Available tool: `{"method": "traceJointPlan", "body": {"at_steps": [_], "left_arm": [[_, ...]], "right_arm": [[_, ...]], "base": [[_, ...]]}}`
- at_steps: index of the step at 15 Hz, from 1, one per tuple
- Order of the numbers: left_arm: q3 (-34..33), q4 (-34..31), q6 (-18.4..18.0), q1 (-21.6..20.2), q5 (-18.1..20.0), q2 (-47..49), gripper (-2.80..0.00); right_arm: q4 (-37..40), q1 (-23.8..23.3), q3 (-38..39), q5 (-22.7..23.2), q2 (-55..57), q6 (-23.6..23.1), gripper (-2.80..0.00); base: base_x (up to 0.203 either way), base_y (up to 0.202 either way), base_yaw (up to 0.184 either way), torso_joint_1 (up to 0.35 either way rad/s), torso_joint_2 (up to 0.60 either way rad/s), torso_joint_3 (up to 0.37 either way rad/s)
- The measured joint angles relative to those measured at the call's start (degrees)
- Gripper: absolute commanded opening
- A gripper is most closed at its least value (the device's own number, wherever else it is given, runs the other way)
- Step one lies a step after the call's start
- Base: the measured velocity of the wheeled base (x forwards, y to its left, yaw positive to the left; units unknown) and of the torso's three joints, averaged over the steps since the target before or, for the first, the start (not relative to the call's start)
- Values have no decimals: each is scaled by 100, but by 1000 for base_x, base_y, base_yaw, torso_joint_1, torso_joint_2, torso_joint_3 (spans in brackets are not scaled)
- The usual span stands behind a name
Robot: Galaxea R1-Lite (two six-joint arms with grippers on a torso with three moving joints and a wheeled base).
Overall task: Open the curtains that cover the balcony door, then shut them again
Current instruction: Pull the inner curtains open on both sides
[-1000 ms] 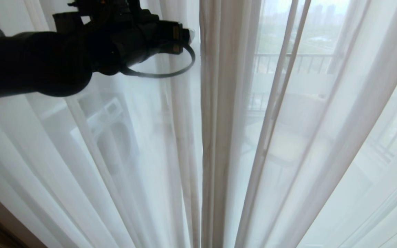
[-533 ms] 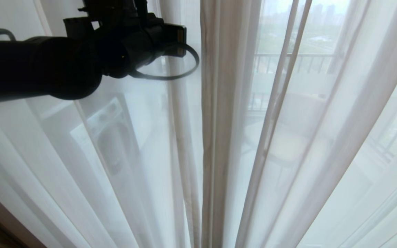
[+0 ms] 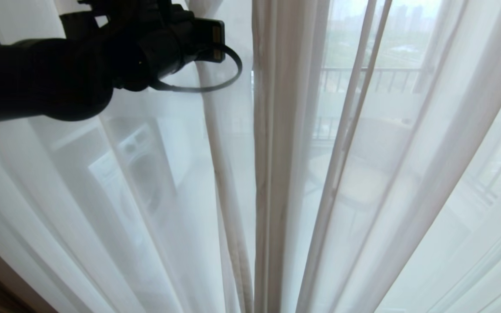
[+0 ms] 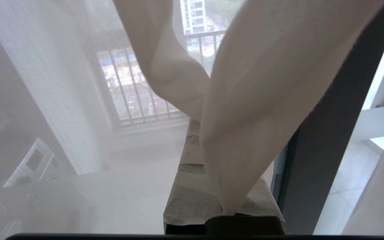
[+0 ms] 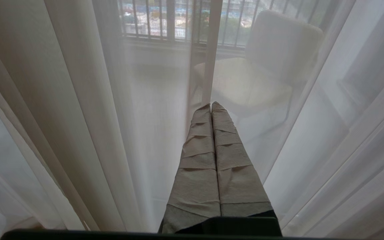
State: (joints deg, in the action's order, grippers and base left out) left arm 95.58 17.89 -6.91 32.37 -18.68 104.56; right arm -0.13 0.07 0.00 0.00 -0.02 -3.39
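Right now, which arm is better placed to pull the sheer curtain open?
Left. The left gripper is already shut on a fold of the sheer curtain near the middle seam, raised high. The right gripper is shut on nothing, merely pointing at the curtain.

At the bottom centre of the frame the left hand (image 4: 212, 196), its fingers wrapped in beige tape, is clamped on a fold of sheer white curtain (image 4: 265, 100) that rises to the upper right. A black door frame (image 4: 315, 160) runs diagonally on the right. Through the fabric at upper centre a barred railing (image 4: 135, 90) shows.
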Motion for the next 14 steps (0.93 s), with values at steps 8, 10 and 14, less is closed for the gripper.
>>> {"method": "traceJointPlan", "body": {"at_steps": [8, 10, 14], "left_arm": [[-294, 270, 24, -928, 12, -377, -280], [-563, 269, 33, -1152, 23, -568, -280], [-1022, 273, 31, -1568, 34, -907, -280]], "right_arm": [[-2, 0, 0, 0, 0, 0, -280], [-2, 0, 0, 0, 0, 0, -280], [-1, 0, 0, 0, 0, 0, -280]], "base": [[0, 0, 0, 0, 0, 0], [0, 0, 0, 0, 0, 0], [0, 0, 0, 0, 0, 0]]}}
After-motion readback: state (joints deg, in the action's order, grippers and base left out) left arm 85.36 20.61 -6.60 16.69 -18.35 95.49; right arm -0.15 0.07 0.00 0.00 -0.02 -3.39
